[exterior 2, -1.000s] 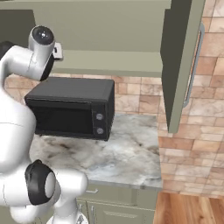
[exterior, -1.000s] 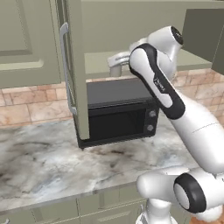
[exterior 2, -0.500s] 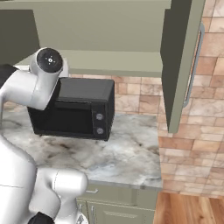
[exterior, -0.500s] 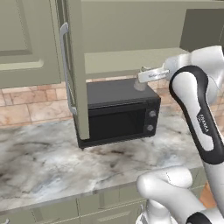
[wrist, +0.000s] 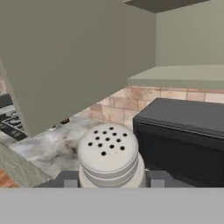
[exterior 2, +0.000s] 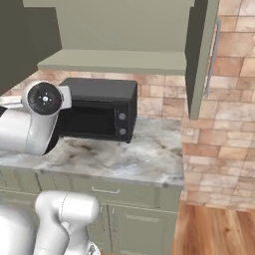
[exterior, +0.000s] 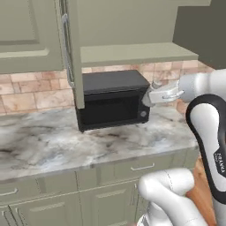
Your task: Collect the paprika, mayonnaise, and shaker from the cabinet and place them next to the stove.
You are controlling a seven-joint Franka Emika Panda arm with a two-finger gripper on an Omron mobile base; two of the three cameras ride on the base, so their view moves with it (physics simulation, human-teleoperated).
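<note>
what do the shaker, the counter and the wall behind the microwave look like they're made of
Shaker: pale grey, matte, with a ribbed cap full of small holes; it looks like brushed metal or plastic, hard to tell which. It sits between the pincer fingers.
Counter: polished stone, probably marble, judging by its grey and brown veining.
Wall: reddish-tan brick with pale mortar lines, matte.

The shaker (wrist: 112, 155) shows just its perforated domed top — its lower body is hidden by the gripper body at the hand view's bottom edge, between the end effector (wrist: 112, 179) fingers. The stove (wrist: 9, 120) is cut by the left edge there. In the left base view the shaker (exterior: 156, 84) is small but can be made out.
</note>
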